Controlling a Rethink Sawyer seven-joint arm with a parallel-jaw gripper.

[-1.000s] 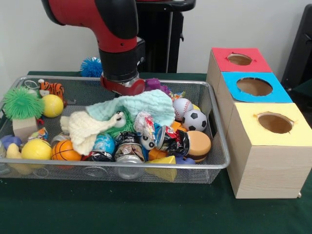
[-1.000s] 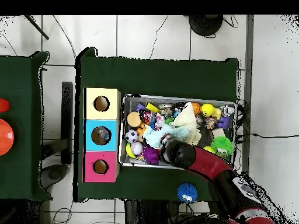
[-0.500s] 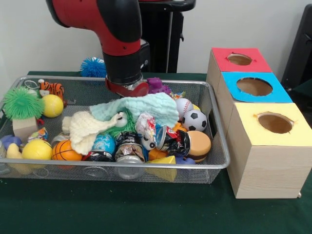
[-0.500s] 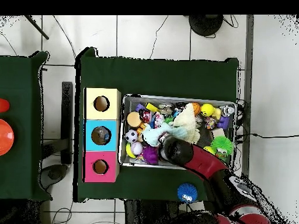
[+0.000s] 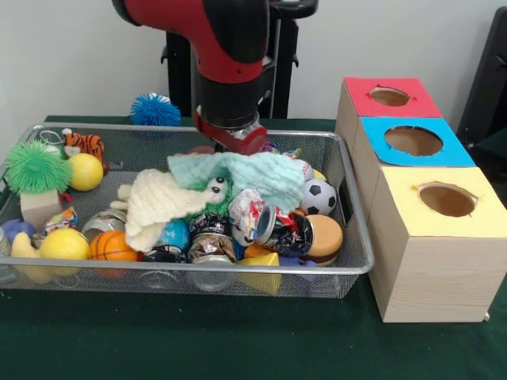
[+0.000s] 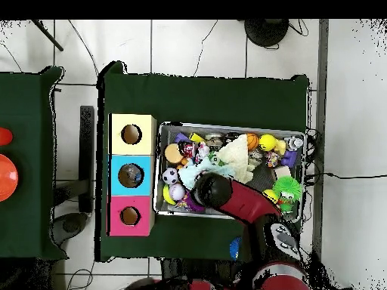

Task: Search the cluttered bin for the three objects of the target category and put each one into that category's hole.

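The end effector (image 5: 231, 141) hangs low over the far middle of the wire bin (image 5: 348, 261); whether it is open or closed cannot be told. Directly below it lies a mint cloth (image 5: 245, 170), with a cream cloth (image 5: 158, 202) beside that. Balls lie among the clutter. Three boxes with holes, red (image 5: 390, 96), blue (image 5: 413, 140), yellow (image 5: 447, 199), stand beside the bin.

My front view: the arm's tool (image 5: 230, 141) hangs low over the mesh bin (image 5: 348, 214), just above a mint cloth (image 5: 253, 174); its fingers are hidden. A soccer ball (image 5: 318, 196) lies beside the cloth. Red, blue and yellow boxes (image 5: 432, 237) stand alongside.
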